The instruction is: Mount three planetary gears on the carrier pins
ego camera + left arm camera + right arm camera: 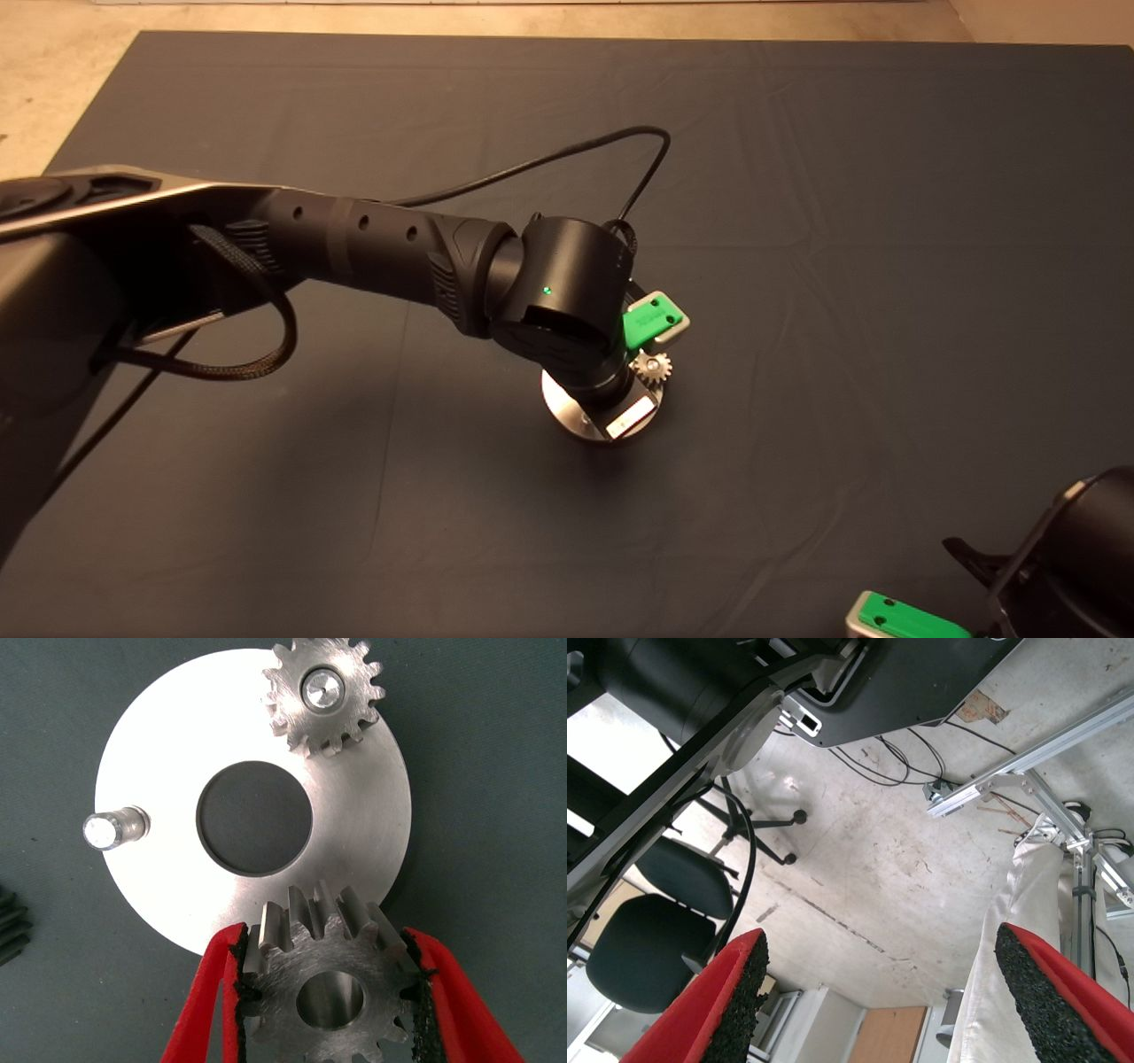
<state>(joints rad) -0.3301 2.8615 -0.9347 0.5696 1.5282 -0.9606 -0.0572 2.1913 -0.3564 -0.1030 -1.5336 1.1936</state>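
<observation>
Closest to the left wrist camera, a silvery planetary gear [330,988] sits clamped between the two red fingers [199,1014] of the left tool [330,1001], its teeth pressed into the black pads on both sides and its round bore open to view. It hangs over the near rim of the carrier disc [177,753], a flat shiny plate with a large central hole, lying on the dark mat [842,221] of the table. A second gear [324,696] is already seated on one carrier pin at the far rim of the disc, the pin's bright tip showing through its bore. Another carrier pin [113,828] stands bare at the disc's edge. In the head view, the left arm reaches in over the disc near the mat's middle. The right tool [908,618] waits at the lower right edge, its fingers [709,1005] spread wide apart and holding nothing, facing the floor and office chairs [647,948].
</observation>
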